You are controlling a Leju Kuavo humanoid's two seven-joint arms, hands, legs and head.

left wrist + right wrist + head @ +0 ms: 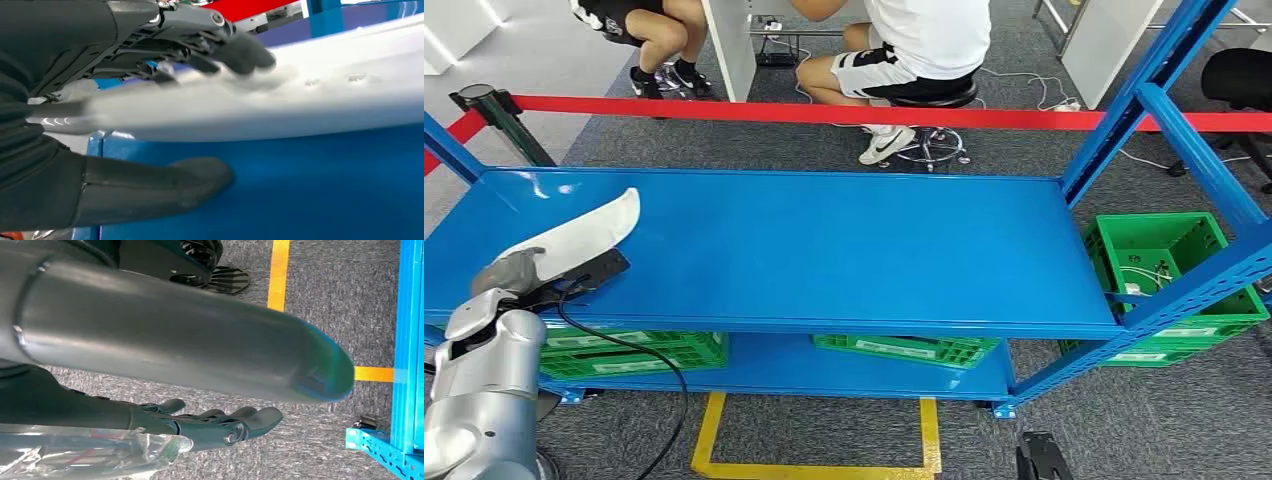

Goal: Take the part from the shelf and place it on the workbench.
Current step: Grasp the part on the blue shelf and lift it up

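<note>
Shelf first: a big blue metal shelf (824,250) fills the middle, with green plastic crates (634,350) under its top board and a red barrier tape (824,113) behind it. A long curved white plastic part (584,235) sits over the left end of the top board. The left hand (519,270) is open around it, dark fingers (240,50) on top and thumb below. The right hand (210,427) hangs by the grey carpet floor (310,305), fingers loosely out, holding nothing.

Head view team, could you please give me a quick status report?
Left hand is open around the white part over the blue shelf. Right hand hangs open above the floor. Nothing in the way.
</note>
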